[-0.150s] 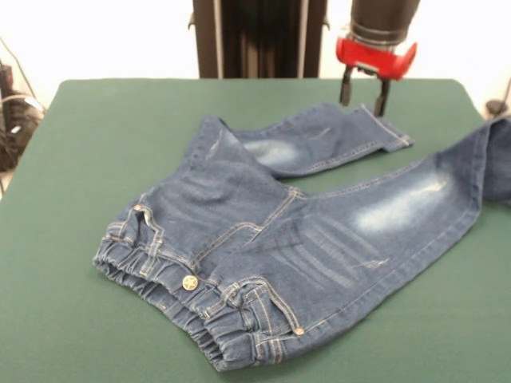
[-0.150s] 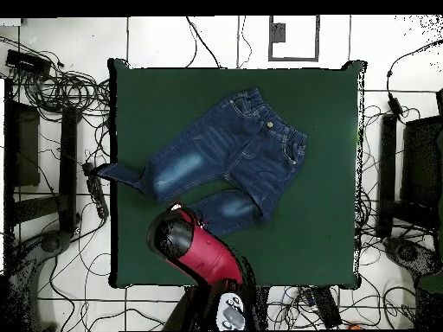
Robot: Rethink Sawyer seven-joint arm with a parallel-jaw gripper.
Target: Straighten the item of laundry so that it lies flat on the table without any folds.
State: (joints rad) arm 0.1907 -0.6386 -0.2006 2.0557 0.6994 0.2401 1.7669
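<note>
On the green table lie creased jeans, the hand hanging released above one leg's hem.

The jeans are blue denim cloth, faded whitish at the thighs, with tan stitching and a shiny brass button. The surface looks matt green felt.

One pair of jeans, one table, one gripper.

Just below the single gripper lay one pair of jeans (two legs, one brass button) on one green table.
</note>
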